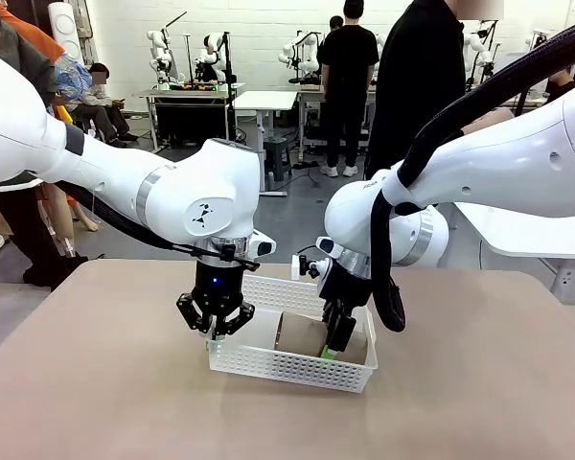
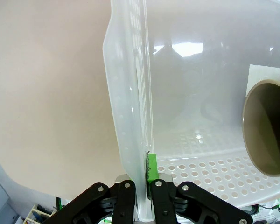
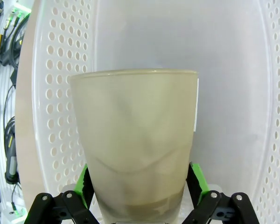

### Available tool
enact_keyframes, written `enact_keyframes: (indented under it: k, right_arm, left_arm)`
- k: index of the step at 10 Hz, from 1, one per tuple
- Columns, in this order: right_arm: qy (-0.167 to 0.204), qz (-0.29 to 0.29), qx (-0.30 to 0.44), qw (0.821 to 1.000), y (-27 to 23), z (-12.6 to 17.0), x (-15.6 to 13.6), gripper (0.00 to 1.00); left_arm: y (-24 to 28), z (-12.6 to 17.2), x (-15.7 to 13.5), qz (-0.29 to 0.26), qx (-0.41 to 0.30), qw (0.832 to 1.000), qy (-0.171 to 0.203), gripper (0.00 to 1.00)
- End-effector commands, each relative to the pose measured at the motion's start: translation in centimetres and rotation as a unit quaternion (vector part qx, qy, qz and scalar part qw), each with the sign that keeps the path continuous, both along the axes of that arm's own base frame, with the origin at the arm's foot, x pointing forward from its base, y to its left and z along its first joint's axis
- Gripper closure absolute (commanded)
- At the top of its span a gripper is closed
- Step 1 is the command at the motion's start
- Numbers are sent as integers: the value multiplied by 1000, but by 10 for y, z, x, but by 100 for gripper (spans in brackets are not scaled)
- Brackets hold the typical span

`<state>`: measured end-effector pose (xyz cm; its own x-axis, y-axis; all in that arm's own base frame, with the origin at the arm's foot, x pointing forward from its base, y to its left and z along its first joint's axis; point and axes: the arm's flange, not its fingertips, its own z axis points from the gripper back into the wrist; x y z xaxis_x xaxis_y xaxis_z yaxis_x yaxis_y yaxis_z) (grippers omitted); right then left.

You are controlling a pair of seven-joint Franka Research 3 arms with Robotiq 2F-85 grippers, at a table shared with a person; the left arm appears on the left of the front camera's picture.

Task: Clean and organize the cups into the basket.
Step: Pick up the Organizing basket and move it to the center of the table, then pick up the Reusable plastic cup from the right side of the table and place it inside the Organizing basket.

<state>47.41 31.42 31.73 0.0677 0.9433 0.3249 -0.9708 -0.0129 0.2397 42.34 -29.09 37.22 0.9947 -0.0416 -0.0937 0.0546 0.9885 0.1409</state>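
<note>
Now | L jaws clamp lattice basket (image 1: 278,365) wall | R jaws wide, apparently off matte tan cup (image 3: 135,140)

Front view. My left pincer (image 1: 214,329) is clamped on the left end wall of the white basket (image 1: 297,369). My right pincer (image 1: 333,347) reaches down inside the basket's right half, at a tan cup (image 1: 302,333) lying on its side.

The front camera looks from 6 o'clock toward 12 across the table (image 1: 96,383), at middle distance. The left wrist camera sits tight against the basket (image 2: 130,116) wall at its 9 o'clock end. The right wrist camera hangs close over the tan cup (image 3: 135,140), nearer 3 o'clock. All three share the basket.
</note>
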Motion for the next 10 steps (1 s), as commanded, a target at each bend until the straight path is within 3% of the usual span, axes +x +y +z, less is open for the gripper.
enact_keyframes:
  k: [1,4,5,8,9,10]
  right_arm:
    - [-1,0,17,1000,-13,19,0,0]
    - [-59,-36,120,990,-108,98,-17,0]
    - [-71,-7,155,985,-154,116,-26,0]
    - [-101,22,261,960,-259,127,-33,0]
    - [-81,13,313,946,-297,122,-34,0]
    - [-86,-1,349,933,-319,118,-36,0]
  left_arm:
    - [0,-2,-1,-6,3,1000,1,100]
    - [0,-2,-1,-6,3,1000,1,100]
    - [0,-2,-1,-6,3,1000,1,100]
    - [0,-2,-1,-6,3,1000,1,100]
    - [0,-2,-1,-6,3,1000,1,100]
    - [0,-2,-1,-6,3,1000,1,100]
